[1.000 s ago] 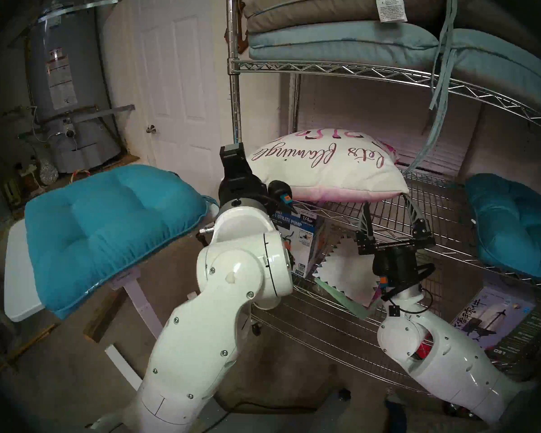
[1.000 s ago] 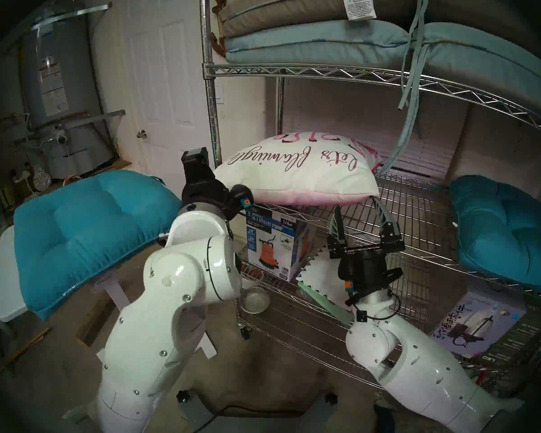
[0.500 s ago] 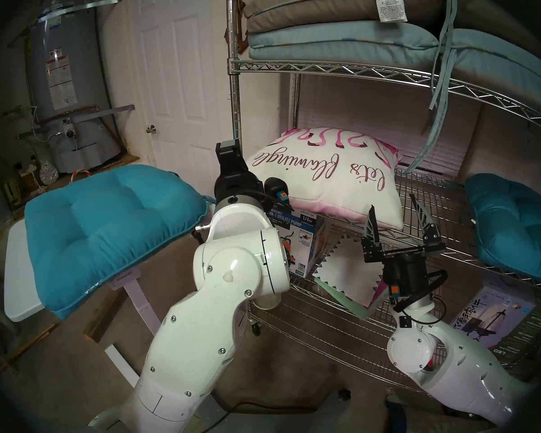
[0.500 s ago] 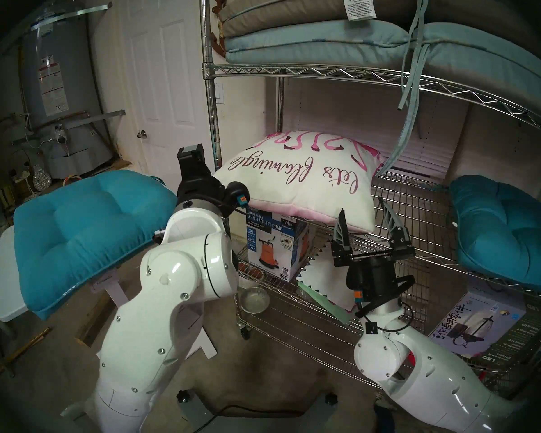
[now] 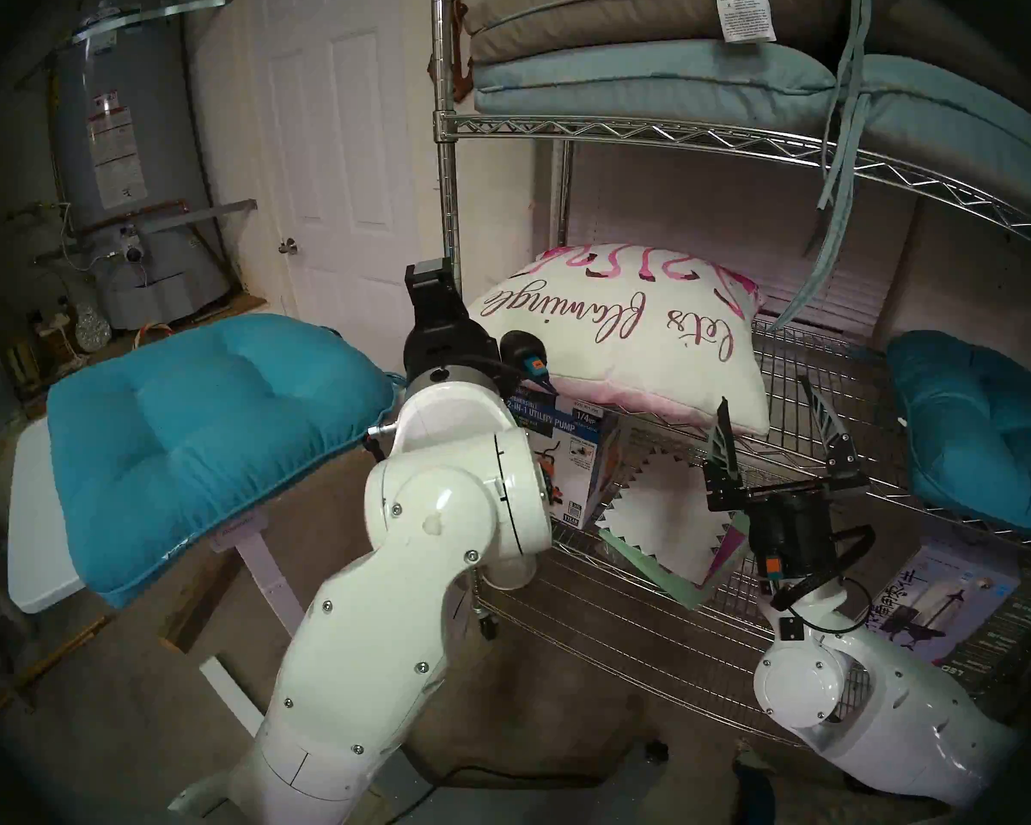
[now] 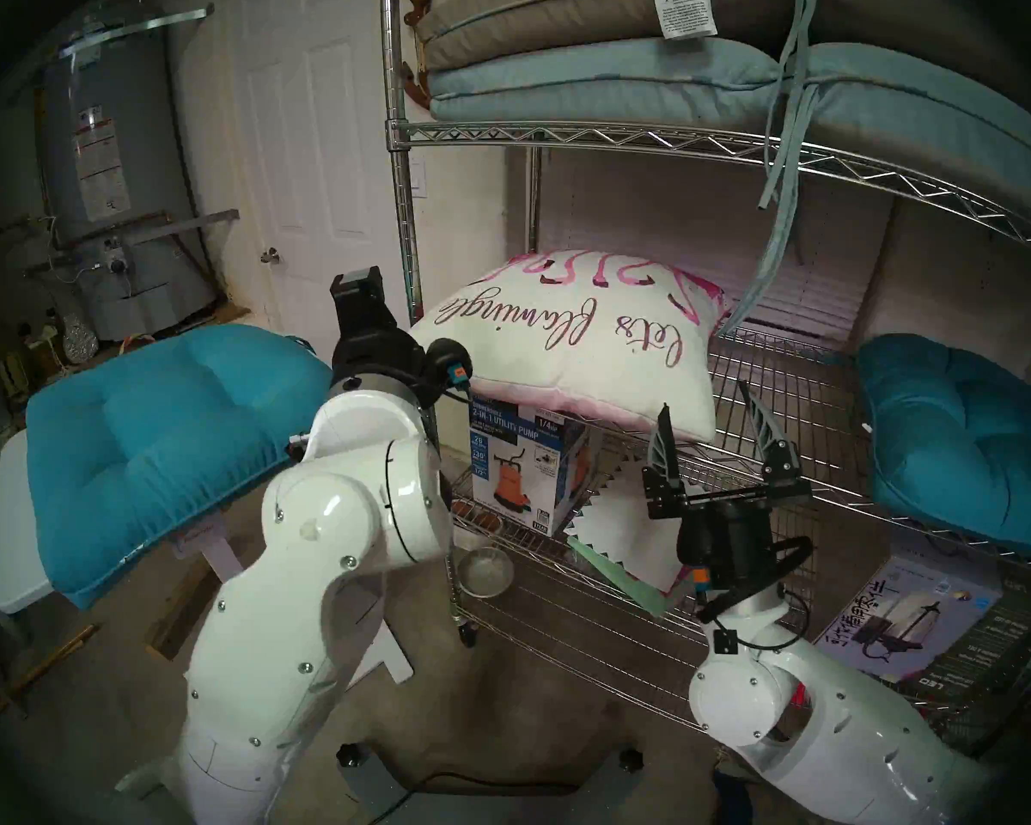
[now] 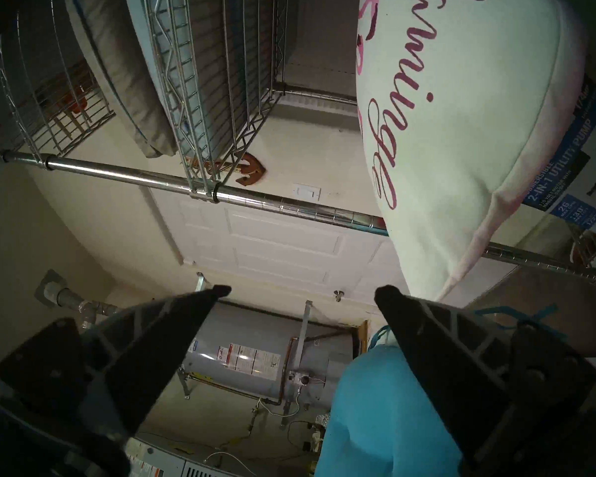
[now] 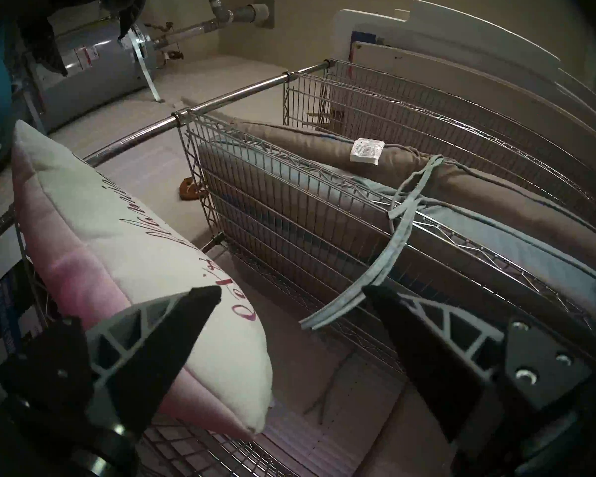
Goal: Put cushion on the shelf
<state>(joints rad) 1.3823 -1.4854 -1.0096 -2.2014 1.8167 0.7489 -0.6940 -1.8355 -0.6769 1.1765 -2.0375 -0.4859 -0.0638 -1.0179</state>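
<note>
The tall chrome wire rack shelf (image 5: pixel 650 130) now bears the plump white cushion with magenta cursive lettering (image 5: pixel 620 335), lying on a middle tier with its near edge overhanging slightly. The placing step looks finished; what remains, I judge, is drawing both arms clear. The left gripper (image 7: pixel 300 292) has its jaws apart and empty (beside the cushion's corner). The right gripper (image 5: pixel 769 404), jaws likewise apart, sits lower and clear of the cushion's underside, which it propped a second ago.
</note>
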